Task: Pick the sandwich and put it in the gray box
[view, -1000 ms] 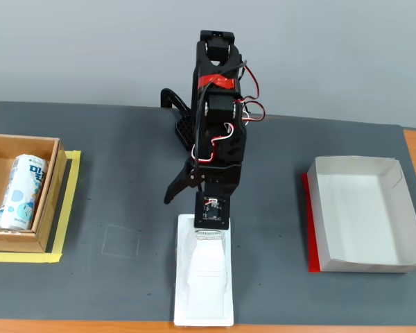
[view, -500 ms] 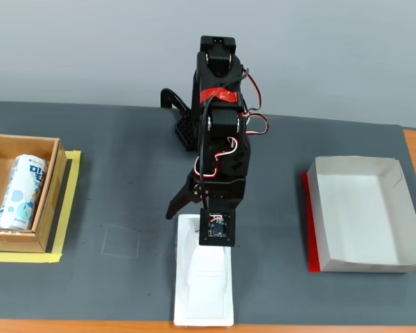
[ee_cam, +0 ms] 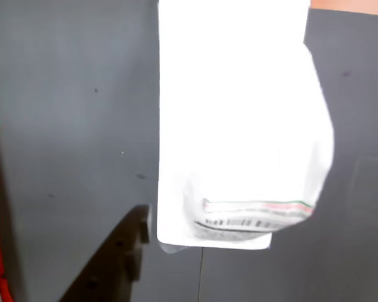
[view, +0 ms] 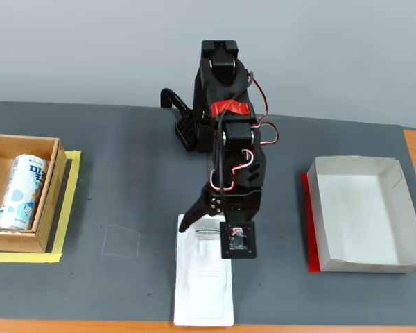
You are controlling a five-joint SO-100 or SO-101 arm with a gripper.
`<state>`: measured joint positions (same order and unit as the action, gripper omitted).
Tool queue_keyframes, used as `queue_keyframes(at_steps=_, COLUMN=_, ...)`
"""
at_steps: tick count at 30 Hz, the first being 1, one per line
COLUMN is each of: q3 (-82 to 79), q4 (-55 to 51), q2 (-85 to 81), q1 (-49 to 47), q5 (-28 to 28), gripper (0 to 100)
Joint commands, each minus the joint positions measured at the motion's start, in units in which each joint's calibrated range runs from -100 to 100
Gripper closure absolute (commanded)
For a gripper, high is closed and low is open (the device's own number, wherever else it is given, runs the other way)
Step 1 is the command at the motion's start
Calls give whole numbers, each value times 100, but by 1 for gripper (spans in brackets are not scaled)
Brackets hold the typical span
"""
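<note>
Over the middle of the dark mat (view: 125,173), the arm (view: 225,132) leans forward from its base at the back edge and folds sharply down, wrist camera facing the near side of the table. The gripper (view: 211,225) hangs low over the far end of the sandwich (view: 204,281), right above the grey label. In the fixed view one black finger (view: 196,214) sticks out to the left like a spread wing, so the fingers stand wide apart with nothing between them; whether any part touches the wrapper, I can't tell. The wrist view shows the sandwich (ee_cam: 239,126) filling the upper middle, label toward the camera, and one dark fingertip (ee_cam: 123,251) poking in from the bottom, just left of the package's corner (clear of it, on this evidence). The sandwich lies flat on the mat, lengthwise toward the near edge. The box (view: 360,215) sits well apart on the right in the fixed view, red strip along its left side.
</note>
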<state>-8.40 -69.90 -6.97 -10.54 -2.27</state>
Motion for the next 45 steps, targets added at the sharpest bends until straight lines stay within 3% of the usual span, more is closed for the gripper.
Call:
queue_keyframes(at_steps=1, q3=311, q4=124, q2=-3, q1=-76, q5=6, gripper=57)
queue_keyframes(at_steps=45, q3=1143, q4=254, q2=1829, q1=58, q5=0, gripper=57)
